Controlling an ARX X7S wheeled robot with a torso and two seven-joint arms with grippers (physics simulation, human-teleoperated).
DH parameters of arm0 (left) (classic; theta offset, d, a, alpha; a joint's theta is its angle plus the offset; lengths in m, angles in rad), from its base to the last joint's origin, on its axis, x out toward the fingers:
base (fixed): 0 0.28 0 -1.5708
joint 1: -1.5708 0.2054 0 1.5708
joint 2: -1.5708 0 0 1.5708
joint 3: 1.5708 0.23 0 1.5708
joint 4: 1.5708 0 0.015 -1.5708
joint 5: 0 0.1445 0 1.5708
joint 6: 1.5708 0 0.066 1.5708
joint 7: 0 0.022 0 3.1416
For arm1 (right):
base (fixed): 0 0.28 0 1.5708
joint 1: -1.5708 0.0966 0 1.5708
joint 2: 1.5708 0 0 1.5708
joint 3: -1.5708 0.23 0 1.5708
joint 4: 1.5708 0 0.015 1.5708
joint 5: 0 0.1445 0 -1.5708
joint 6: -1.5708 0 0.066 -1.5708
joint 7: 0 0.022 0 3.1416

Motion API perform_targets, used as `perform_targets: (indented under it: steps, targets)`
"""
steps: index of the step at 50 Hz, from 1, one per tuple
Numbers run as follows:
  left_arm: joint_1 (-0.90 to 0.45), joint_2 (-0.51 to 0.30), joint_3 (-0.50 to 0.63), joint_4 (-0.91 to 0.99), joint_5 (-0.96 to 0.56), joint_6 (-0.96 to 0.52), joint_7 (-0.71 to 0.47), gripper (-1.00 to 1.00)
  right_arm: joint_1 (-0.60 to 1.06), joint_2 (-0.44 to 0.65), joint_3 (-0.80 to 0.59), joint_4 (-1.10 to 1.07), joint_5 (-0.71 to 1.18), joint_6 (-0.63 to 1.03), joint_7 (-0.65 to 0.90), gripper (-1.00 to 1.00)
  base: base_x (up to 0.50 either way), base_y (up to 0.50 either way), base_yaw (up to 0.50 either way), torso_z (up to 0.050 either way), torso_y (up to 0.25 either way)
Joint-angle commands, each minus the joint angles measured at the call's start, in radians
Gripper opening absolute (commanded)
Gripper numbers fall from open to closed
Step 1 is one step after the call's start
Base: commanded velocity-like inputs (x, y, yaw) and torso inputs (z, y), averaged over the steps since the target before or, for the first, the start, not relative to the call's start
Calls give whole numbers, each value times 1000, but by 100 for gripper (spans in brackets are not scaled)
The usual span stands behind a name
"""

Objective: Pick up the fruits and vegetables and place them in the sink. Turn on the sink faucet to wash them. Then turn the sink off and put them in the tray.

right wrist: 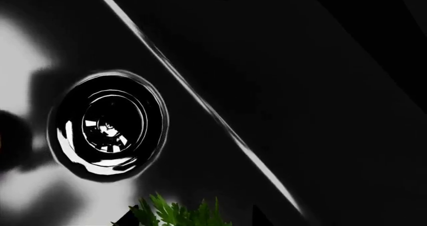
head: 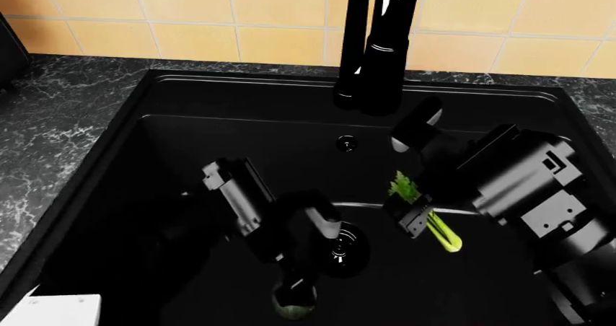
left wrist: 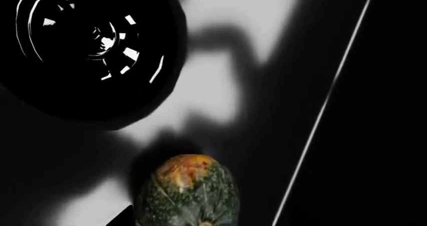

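Both arms reach down into the black sink (head: pixel 125 196). The dark-green squash (left wrist: pixel 188 192) with an orange patch sits between the fingers of my left gripper (left wrist: pixel 190 221), which is shut on it. In the head view the squash (head: pixel 293 301) hangs low beside the round drain (head: pixel 342 248). My right gripper (head: pixel 416 218) is shut on the celery bunch (head: pixel 438 232), held over the basin right of the drain; its leaves (right wrist: pixel 177 213) show between the jaws. The tall black faucet (head: pixel 380 45) stands behind the basin. The tray is out of view.
The drain (left wrist: pixel 87 41) (right wrist: pixel 107 126) lies on the basin floor near both grippers. A small overflow hole (head: pixel 347 144) marks the back wall. Dark marble counter (head: pixel 58 138) surrounds the sink, with a white object (head: pixel 58 308) at the near left corner.
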Motion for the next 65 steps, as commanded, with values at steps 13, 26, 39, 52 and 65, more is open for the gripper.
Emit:
perform_targets:
  steps: [13,26,39,52,65]
  targets:
    - [57,3,-5,31,91,-57,31,100,13,-9,-13,24,-8,-28,-3,-100,0,0,0,0,0]
    - [81,3,-4,38,134,-93,21,100,9,-12,-13,34,-7,-40,2,-100,0,0,0,0,0]
    - [82,3,-9,8,143,-80,9,100,7,-14,-18,43,-6,-45,4,-100,0,0,0,0,0]
    - [71,3,-10,-3,128,-70,-15,-100,0,-13,-19,47,-4,-48,8,-100,0,0,0,0,0]
    - [53,3,-10,3,129,-61,-48,-100,1,-10,-16,38,1,-40,13,-100,0,0,0,0,0]
